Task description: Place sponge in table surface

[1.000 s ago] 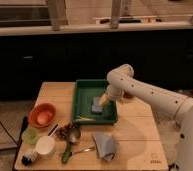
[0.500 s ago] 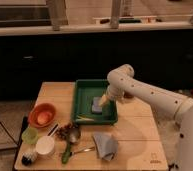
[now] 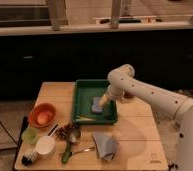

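Note:
A blue sponge [image 3: 96, 104] lies inside the green tray [image 3: 83, 94] on the wooden table [image 3: 137, 130]. My gripper [image 3: 104, 100] hangs from the white arm, above the tray, to the sponge's right. The arm reaches in from the right side of the view. A small yellow item [image 3: 85, 119] lies near the tray's front wall.
An orange bowl [image 3: 42, 114], a green cup [image 3: 30, 135], a white cup [image 3: 45, 146], a dark item [image 3: 28, 158], a green-handled spoon [image 3: 70, 142] and a grey cloth [image 3: 105, 145] sit on the table's front left and middle. A dark counter runs behind.

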`<action>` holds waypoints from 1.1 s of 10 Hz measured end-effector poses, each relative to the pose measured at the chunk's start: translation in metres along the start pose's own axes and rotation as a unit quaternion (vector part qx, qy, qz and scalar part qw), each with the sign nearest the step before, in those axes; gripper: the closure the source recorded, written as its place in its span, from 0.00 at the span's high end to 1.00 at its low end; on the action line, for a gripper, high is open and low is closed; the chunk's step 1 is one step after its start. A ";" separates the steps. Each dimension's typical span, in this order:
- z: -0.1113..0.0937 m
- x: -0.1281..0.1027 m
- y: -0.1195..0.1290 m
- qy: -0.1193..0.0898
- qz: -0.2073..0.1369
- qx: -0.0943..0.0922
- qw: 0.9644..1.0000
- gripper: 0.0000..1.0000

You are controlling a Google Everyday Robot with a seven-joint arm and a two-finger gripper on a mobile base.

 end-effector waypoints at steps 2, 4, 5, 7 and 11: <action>-0.001 0.001 -0.001 0.001 0.002 -0.002 1.000 0.80; -0.018 0.010 -0.018 0.010 0.005 -0.007 1.000 0.80; -0.029 0.013 -0.028 0.014 0.005 -0.010 1.000 0.80; -0.041 0.016 -0.039 0.019 0.007 -0.017 1.000 0.80; -0.042 0.025 -0.086 0.015 0.018 -0.012 1.000 0.80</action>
